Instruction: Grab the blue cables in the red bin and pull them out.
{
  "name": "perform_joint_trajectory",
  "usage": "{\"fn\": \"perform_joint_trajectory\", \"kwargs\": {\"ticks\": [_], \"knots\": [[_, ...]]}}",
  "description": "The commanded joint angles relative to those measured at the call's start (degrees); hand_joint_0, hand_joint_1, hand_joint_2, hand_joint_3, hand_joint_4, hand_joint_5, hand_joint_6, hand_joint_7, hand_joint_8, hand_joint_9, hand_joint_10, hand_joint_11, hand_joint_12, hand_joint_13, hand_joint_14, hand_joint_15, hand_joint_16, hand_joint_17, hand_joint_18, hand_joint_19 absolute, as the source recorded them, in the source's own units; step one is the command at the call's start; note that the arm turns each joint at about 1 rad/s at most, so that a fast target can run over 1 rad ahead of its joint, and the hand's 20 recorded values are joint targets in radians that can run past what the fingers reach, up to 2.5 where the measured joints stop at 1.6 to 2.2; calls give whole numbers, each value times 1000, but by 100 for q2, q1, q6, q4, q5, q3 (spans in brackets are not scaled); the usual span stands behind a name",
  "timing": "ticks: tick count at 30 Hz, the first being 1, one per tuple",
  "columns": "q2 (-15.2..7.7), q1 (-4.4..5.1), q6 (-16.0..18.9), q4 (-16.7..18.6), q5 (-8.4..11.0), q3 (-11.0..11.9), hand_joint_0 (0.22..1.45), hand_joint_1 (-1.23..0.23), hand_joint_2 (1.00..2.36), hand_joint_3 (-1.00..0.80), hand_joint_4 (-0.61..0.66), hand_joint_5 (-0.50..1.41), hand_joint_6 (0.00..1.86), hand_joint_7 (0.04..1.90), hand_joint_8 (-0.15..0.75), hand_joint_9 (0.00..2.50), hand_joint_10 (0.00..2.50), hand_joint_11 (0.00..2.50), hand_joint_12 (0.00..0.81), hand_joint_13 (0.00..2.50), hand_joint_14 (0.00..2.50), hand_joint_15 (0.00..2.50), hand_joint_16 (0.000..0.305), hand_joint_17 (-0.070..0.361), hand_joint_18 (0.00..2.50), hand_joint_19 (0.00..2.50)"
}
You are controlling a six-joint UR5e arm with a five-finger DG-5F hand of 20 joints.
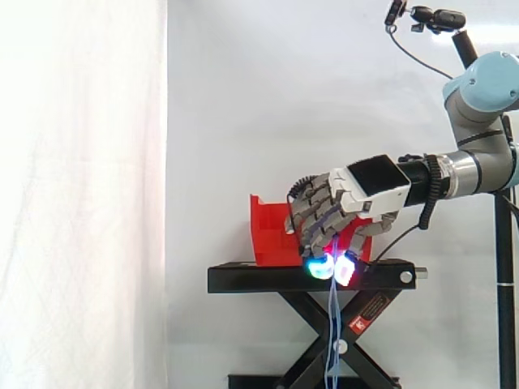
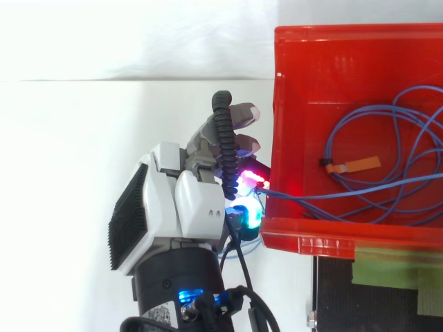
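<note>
1. The hand (image 2: 176,207) sits just outside the red bin (image 2: 332,238), at the wall nearest the side camera and near one of that wall's corners. Its fingers are curled, and the glowing fingertips (image 2: 249,181) are closed together on a strand of the blue cables (image 2: 311,196).
2. In the side view the hand (image 1: 324,212) is in front of the bin, outside its near wall. Its fingertips (image 1: 321,268) are level with the top of the black stand (image 1: 243,279) that carries the bin.
3. Progress, as I judge it: the grab is made and the pull is partly done. One strand crosses the bin's wall at the fingertips, and a length of cable (image 1: 332,324) hangs below them, down past the stand's top edge.
4. What is left: most of the cable lies in loose loops on the bin floor, with an orange tag (image 2: 361,164) among them. That bundle has not yet been drawn out over the wall.
5. Direction: the gripped strand runs nearly straight across the bin floor, from the far side towards the hand's wall, and looks fairly taut.
6. Outside the bin, the cable's long axis turns vertical and the free length drops straight down. The loops inside lie flat with no single heading.
</note>
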Motion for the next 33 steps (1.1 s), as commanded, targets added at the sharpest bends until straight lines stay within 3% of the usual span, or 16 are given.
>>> {"fn": "perform_joint_trajectory", "kwargs": {"ticks": [1,8,13,15,16,17,19,20,23,24,26,28,31,32,33], "knots": [[5,0,0,-33,0,-2,909,-901,1000,-1000,124,889,519,759,275,1049,21,647,350,785,17,423,47,106,674,504],[5,18,193,-51,9,6,917,-897,1000,-1000,121,895,521,761,273,1046,21,654,348,784,17,432,47,106,675,504],[40,53,1213,-314,18,15,915,-898,1000,-1000,114,896,519,762,272,1046,21,653,350,782,17,422,47,105,676,504],[75,88,2013,-455,9,15,915,-898,1000,-1000,116,895,520,760,273,1046,21,651,350,782,17,429,47,106,676,504],[75,123,2856,-534,0,15,916,-898,1000,-1000,114,895,520,761,273,1046,21,643,349,783,17,422,47,106,676,506],[75,141,3278,-560,0,15,916,-897,1000,-1000,115,895,519,762,271,1046,21,647,350,782,17,425,47,105,676,504],[75,158,3814,-560,0,24,916,-896,1000,-1000,114,894,520,760,272,1043,21,652,350,781,19,428,47,105,676,504],[75,158,3814,-560,0,24,916,-897,1000,-1000,116,894,519,762,272,1044,21,644,350,782,18,430,47,105,676,504],[75,202,4728,-560,0,24,916,-896,1000,-1000,117,895,518,763,273,1043,23,649,350,782,17,431,47,105,676,504],[75,228,5229,-560,0,24,916,-896,1000,-1000,117,894,518,762,272,1044,21,644,347,783,17,426,47,105,675,503],[75,246,5730,-560,0,24,915,-896,1000,-1000,116,894,519,761,272,1043,21,643,347,781,19,426,47,105,675,504],[145,308,6882,-578,0,24,915,-896,1000,-1000,117,895,521,751,273,1043,23,653,349,781,17,427,47,105,675,504],[180,334,7611,-578,18,24,915,-896,1000,-1000,116,896,519,753,272,1044,21,654,348,783,17,430,47,105,674,505],[215,360,8209,-578,26,24,915,-896,1000,-1000,116,895,516,764,273,1044,23,650,351,782,17,428,47,105,675,504],[233,369,8481,-578,35,24,914,-896,1000,-1000,116,895,517,762,274,1044,24,650,350,782,17,436,47,105,674,504]]}}
